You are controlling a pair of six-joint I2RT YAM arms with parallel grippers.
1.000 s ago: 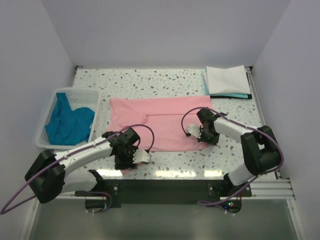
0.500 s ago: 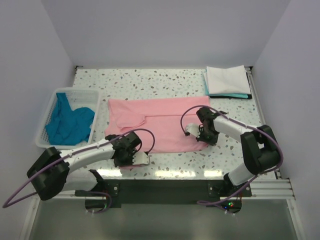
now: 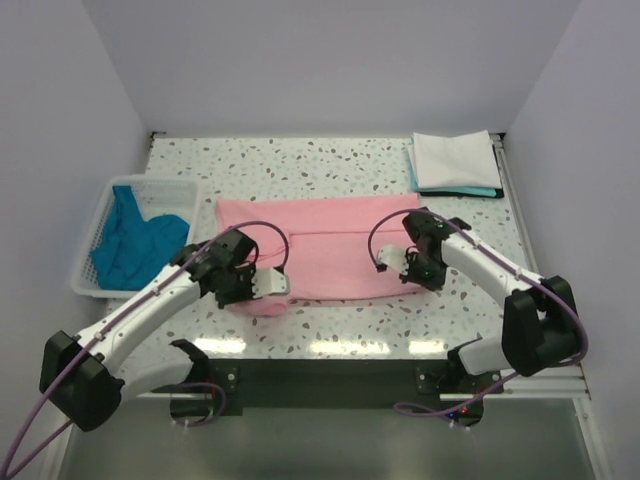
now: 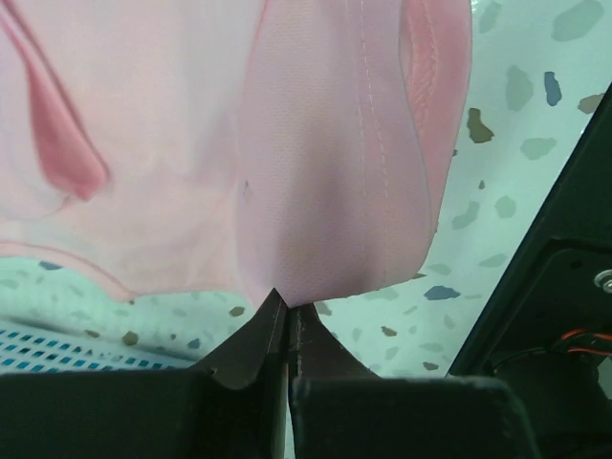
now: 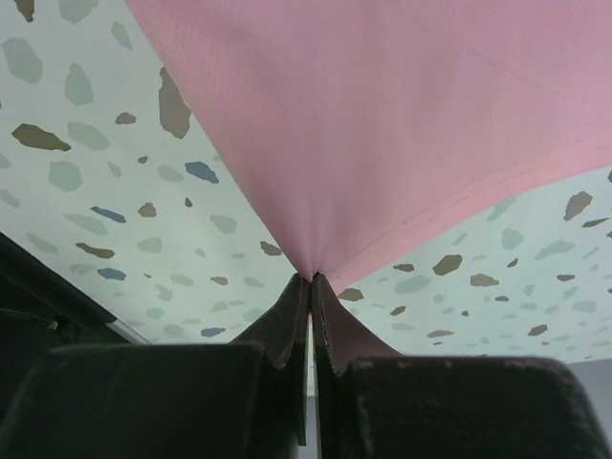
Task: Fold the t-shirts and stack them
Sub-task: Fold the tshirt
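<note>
A light pink t-shirt [image 3: 325,240] lies spread across the middle of the speckled table. My left gripper [image 3: 262,290] is shut on its near left corner, and the cloth [image 4: 316,191] hangs lifted from the pinched tips [image 4: 285,304]. My right gripper [image 3: 412,272] is shut on the near right hem, the pink cloth [image 5: 382,115] fanning up from the jaws [image 5: 312,279]. A teal-blue t-shirt [image 3: 135,240] is bunched in the basket at left. A folded white t-shirt [image 3: 455,158] lies on a folded teal one [image 3: 455,192] at the back right.
The white lattice basket [image 3: 95,285] stands at the table's left edge; its mesh [image 4: 67,349] shows in the left wrist view. The folded stack sits near the right rail [image 3: 512,195]. Walls close in the back and both sides.
My left gripper closed on the shirt's near left corner and rose away from the table edge, lifting the cloth. My right gripper, still shut, lifted slightly with its hem.
</note>
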